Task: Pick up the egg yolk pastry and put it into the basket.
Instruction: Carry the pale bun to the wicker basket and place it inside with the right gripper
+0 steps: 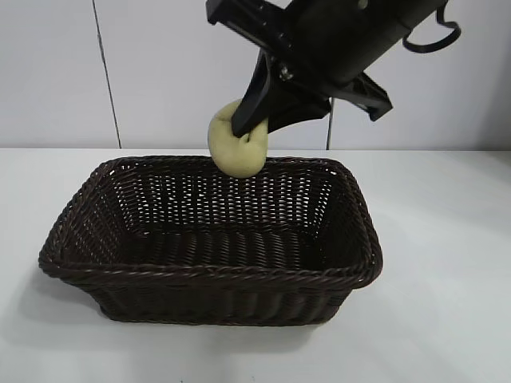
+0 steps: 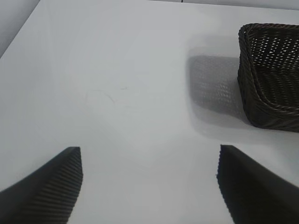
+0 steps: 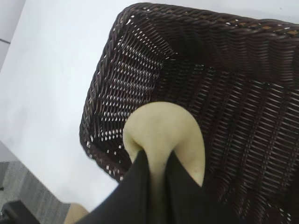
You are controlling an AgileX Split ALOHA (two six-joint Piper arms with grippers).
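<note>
The pale-yellow egg yolk pastry [image 1: 233, 146] hangs in the air above the far rim of the dark-brown woven basket [image 1: 72, 227]. My right gripper [image 1: 249, 132] is shut on it, and its black fingers squeeze the soft bun into a fold. In the right wrist view the pastry [image 3: 161, 128] bulges out past the right gripper [image 3: 158, 161], with the basket's inside [image 3: 243, 121] below it. My left gripper [image 2: 149, 154] stands open over bare white table, nothing between its fingers, and one corner of the basket [image 2: 261, 107] lies off to its side.
The basket sits in the middle of a white table [image 1: 447, 263]. A white wall with a dark vertical seam [image 1: 108, 80] rises behind the table. A grey floor strip [image 3: 18, 186] shows past the table edge in the right wrist view.
</note>
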